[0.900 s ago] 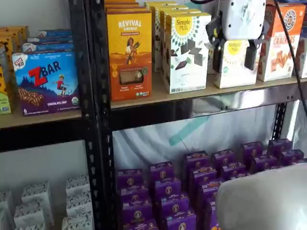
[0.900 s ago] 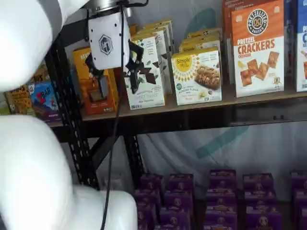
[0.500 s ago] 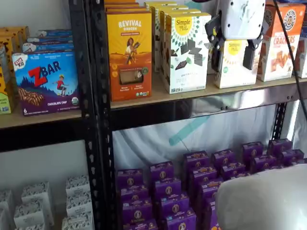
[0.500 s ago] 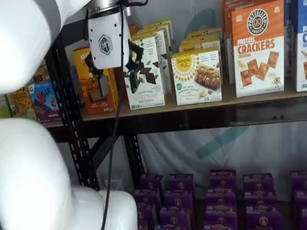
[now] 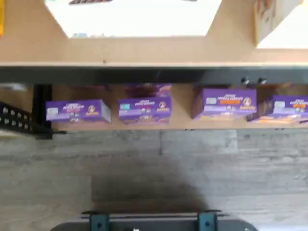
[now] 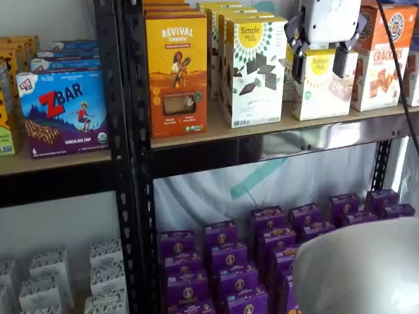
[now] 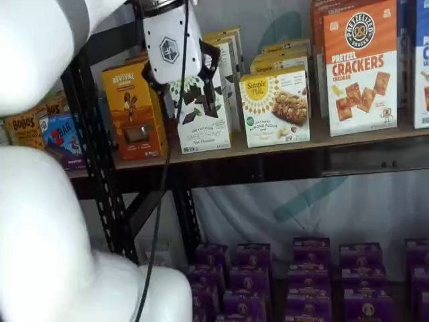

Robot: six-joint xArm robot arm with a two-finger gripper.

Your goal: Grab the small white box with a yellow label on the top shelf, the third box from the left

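Standing on the top shelf (image 6: pixel 275 127), the small white box (image 6: pixel 322 85) with its yellow sunburst label sits between a taller white box (image 6: pixel 254 70) with dark shapes and an orange-and-white cracker box (image 6: pixel 383 55). In both shelf views the hand (image 6: pixel 319 64) hangs in front of the shelf: its white body is up at the picture's top edge, and its two black fingers (image 6: pixel 340 61) are spread wide, one on each side of the small box's upper part in one shelf view. Nothing is held between them, and whether they touch the carton cannot be told. In a shelf view the same small box (image 7: pixel 276 107) shows clear of the hand (image 7: pixel 181 77), which overlaps the taller white box (image 7: pixel 201 111) there. An orange box (image 7: pixel 131 111) stands at the shelf's left end. Purple boxes (image 6: pixel 229 261) fill the lower board. The wrist view shows the shelf's wooden board (image 5: pixel 144 48), purple boxes (image 5: pixel 144 109) and a grey plank floor (image 5: pixel 154 163).
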